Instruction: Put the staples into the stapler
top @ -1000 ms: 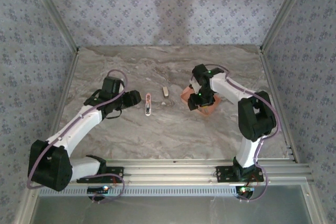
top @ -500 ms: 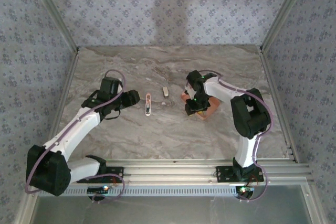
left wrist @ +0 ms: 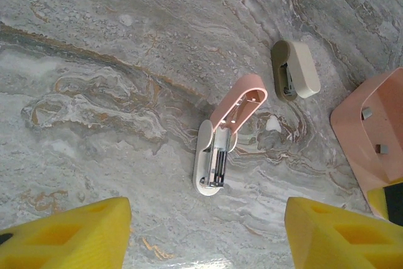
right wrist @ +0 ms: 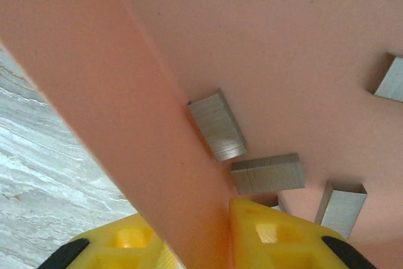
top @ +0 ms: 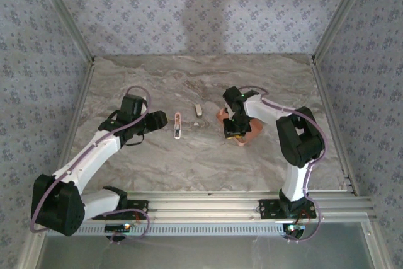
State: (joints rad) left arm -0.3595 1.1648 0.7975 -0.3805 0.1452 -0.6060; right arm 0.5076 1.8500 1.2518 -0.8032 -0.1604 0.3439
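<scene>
Closing since a moment ago, the right gripper [right wrist: 208, 234] straddles the tray [right wrist: 119, 92] wall by the staples [right wrist: 217, 127]; left gripper [left wrist: 208, 234] gapes left of the stapler [left wrist: 220, 146].

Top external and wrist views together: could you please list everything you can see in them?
stapler: one, pink and white, lying open on the table between the arms.
beige stapler: one, beige and olive, between the pink one and the tray.
tray: one, salmon, on the right side of the table.
staples: at least five grey blocks, loose inside the tray.
table: one, grey marble.
walls: blue-grey, patterned.
left gripper: yellow fingers, open, left of the stapler.
right gripper: yellow fingers, part open around the tray's wall, one inside, one outside.
</scene>
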